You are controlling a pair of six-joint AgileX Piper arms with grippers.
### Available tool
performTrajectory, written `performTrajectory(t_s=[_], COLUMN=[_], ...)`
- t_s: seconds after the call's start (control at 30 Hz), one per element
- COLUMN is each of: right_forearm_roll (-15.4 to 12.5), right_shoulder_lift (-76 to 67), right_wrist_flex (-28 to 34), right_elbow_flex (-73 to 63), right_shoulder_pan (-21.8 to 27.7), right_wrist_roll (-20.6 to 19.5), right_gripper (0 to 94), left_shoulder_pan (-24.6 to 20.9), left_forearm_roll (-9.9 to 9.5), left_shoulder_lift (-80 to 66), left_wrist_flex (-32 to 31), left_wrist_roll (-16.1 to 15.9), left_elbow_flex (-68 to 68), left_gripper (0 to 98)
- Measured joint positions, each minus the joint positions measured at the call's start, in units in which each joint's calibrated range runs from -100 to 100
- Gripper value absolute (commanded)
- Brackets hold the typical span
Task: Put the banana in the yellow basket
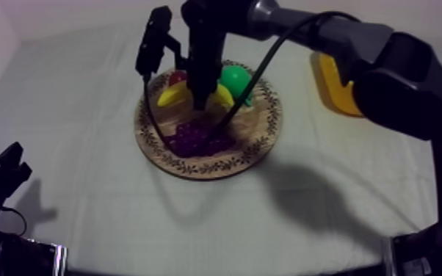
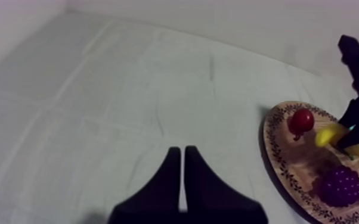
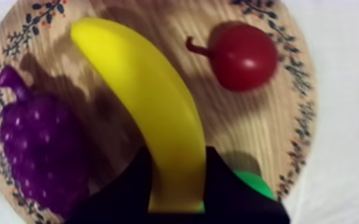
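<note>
From the top view the board (image 1: 262, 141) sits mid-table on the cloth (image 1: 84, 110), and the right arm reaches in from 2 o'clock and hangs straight down over it. The right gripper (image 1: 203, 103) is down at the banana (image 1: 169, 95), which lies across the board's far half from about 10 to 1 o'clock. The small red fruit (image 1: 178, 75) is at 11, the pear (image 1: 233, 77) at 1 just beside the banana, and the grapes (image 1: 194, 138) are at 6 to 7. The basket (image 1: 334, 88) stands off the board toward 2 o'clock, partly behind the arm.

Looking down the right wrist, the right gripper (image 3: 179, 158) has its jaws pinching the banana (image 3: 152, 113) near one end, one black finger on each flank. The fruit curves away across the board (image 3: 241, 125). The grapes (image 3: 36, 143) lie on one side of it and the small red fruit (image 3: 244, 56) on the other. A sliver of the pear (image 3: 253, 184) peeks out beside a finger. A shadow lies under the banana, but I can't tell whether it touches the wood.

The left gripper (image 1: 4, 172) rests low at 8 o'clock from the board, well apart from it. In its own wrist view the left gripper (image 2: 182, 150) has its jaws pressed together in a narrow wedge with nothing between them, over bare cloth (image 2: 128, 89). Farther off are the board (image 2: 274, 156), the small red fruit (image 2: 301, 121), the banana (image 2: 328, 134) and the grapes (image 2: 340, 184). The right gripper (image 2: 353, 128) is down at the banana.
</note>
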Motion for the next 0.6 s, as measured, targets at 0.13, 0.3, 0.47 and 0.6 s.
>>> performTrajectory(t_s=[0.13,0.3,0.47,0.6], right_forearm_roll=[0.7,1.4,2.2,2.6], right_shoulder_lift=[-5.4,-13.7,-22.6,-29.1], right_wrist_flex=[0.6,1.3,1.6,2.3], right_elbow_flex=[3.2,7.4,12.1,16.7], right_shoulder_pan=[0.9,2.3,3.5,4.1], right_wrist_roll=[0.0,-0.8,-2.3,-4.1], right_gripper=[5.6,5.7,5.7,5.4], left_shoulder_pan=[0.0,0.0,0.0,0.0], left_forearm_roll=[0.00,0.00,0.00,0.00], left_shoulder_lift=[0.0,0.0,0.0,0.0], left_wrist_flex=[0.0,0.0,0.0,0.0], left_wrist_roll=[0.0,0.0,0.0,0.0], left_elbow_flex=[0.0,0.0,0.0,0.0], left_gripper=[0.0,0.0,0.0,0.0])
